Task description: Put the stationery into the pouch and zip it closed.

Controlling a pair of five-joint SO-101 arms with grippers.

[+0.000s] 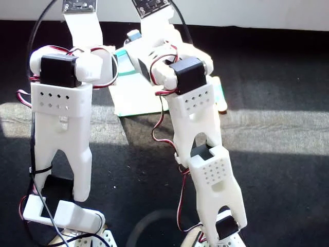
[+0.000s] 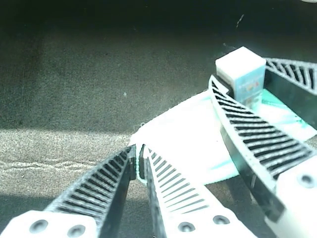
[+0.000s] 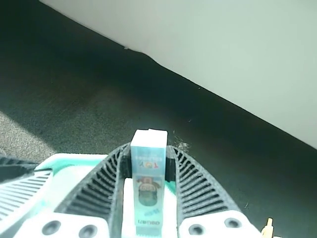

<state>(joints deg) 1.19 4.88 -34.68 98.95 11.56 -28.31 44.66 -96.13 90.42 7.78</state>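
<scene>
While the right hand (image 3: 148,149) clamps an eraser (image 3: 147,191) with a printed sleeve, left hand (image 2: 137,154) pinching the pouch (image 2: 193,134) edge.

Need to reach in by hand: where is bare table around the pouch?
Bare dark mat lies outside the right arm, and between the white-and-teal pouch and the white wall. Crowded at the pouch: left gripper pinches its edge, right gripper holds a white blue-sleeved eraser over it.

A robotics lab bench: white printed arms (image 1: 61,134) on a dark felt table (image 1: 288,195).
</scene>
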